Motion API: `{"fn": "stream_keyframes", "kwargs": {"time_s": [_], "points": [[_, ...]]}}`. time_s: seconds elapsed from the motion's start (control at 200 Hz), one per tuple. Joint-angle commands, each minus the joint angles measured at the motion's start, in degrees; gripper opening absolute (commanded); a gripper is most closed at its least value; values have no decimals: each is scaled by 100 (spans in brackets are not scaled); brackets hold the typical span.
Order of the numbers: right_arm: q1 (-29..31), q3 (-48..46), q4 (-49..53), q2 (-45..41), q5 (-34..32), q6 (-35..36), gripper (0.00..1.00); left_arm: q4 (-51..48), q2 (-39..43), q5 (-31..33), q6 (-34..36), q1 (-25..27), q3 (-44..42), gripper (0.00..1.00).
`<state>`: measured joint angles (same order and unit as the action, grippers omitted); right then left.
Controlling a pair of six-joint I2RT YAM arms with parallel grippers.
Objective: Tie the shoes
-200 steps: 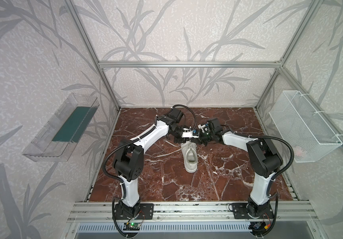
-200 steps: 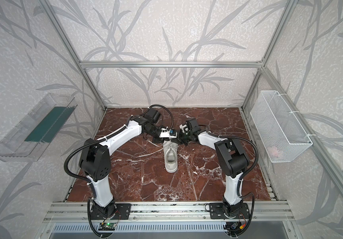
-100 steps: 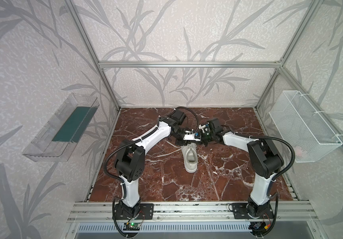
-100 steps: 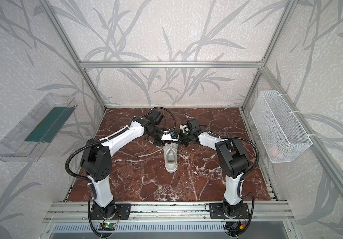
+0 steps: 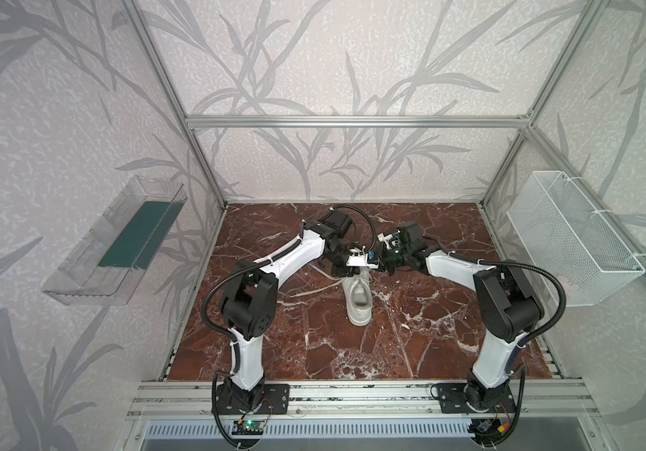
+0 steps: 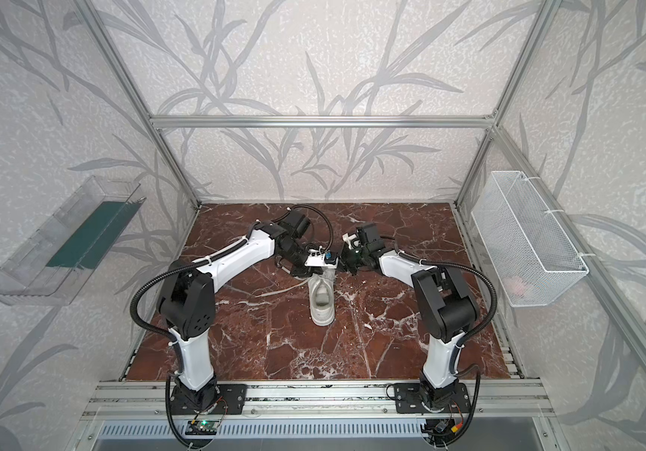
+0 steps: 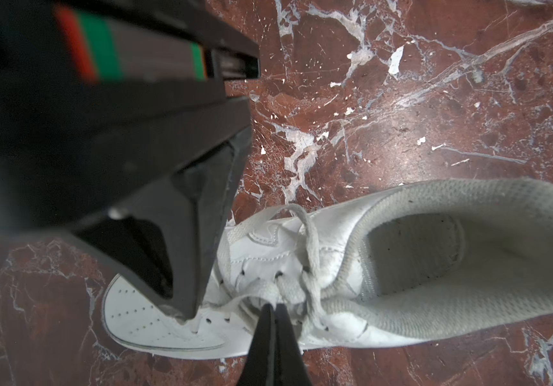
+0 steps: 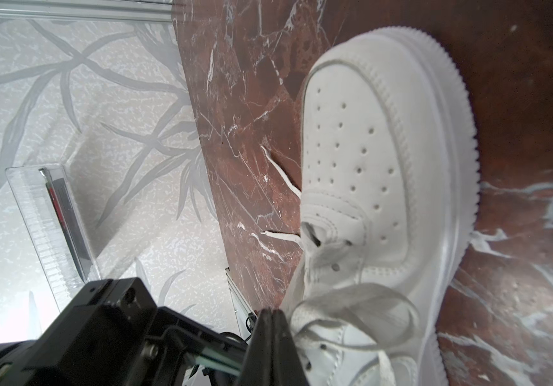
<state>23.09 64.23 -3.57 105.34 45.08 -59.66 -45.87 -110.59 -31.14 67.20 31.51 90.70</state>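
Sneaker (image 5: pixel 358 302), white: found mid table (image 5: pixel 313 343), toe toward back wall (image 5: pixel 352 164). Laces (image 7: pixel 308 254): crossed once, loop slack, bow unfinished. Left claw (image 7: pixel 273 310): clamped tight on laces at crossing. Right claw (image 8: pixel 270 314): likewise clamped on laces. Remaining, by judgement: loops, tightening.

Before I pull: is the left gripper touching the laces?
Touching. The left wrist view shows the left gripper, jaws shut, with its tips pressed into the laces at their crossing, no gap between them.
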Motion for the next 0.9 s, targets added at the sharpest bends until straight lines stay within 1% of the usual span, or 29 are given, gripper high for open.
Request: {"fn": "stream_keyframes", "kwargs": {"time_s": [0.0, 0.165, 0.275, 0.295, 0.345, 0.585, 0.635, 0.655, 0.74, 0.895], "points": [[-121, -148, -203, -369, 96, -72, 7, -257, -88, -86, 22, 27, 159, 0], [-367, -487, -218, -665, 105, -39, 8, -326, -109, -56, 13, 30, 164, 0], [-539, -895, -298, -719, 111, -29, 8, -333, -122, -51, -20, 38, 176, 0], [-563, -974, -314, -884, 109, -26, 8, -335, -122, -51, -23, 31, 177, 0], [-594, -1153, -374, -913, 123, -10, 8, -333, -137, -51, -40, 39, 191, 0], [-582, -1808, -866, -788, 216, -97, 6, -292, -143, -15, -150, 35, 203, 0], [-546, -1865, -998, -787, 267, -141, 6, -296, -139, 1, -163, 39, 203, 0], [-523, -1884, -1063, -626, 290, -156, 6, -292, -135, 2, -163, 37, 203, 0], [-410, -1905, -1267, -488, 339, -229, 6, -259, -132, 8, -189, 38, 194, 0], [-245, -1962, -1775, -266, 417, -520, 6, -241, -146, 12, -225, 38, 203, 0]]}}
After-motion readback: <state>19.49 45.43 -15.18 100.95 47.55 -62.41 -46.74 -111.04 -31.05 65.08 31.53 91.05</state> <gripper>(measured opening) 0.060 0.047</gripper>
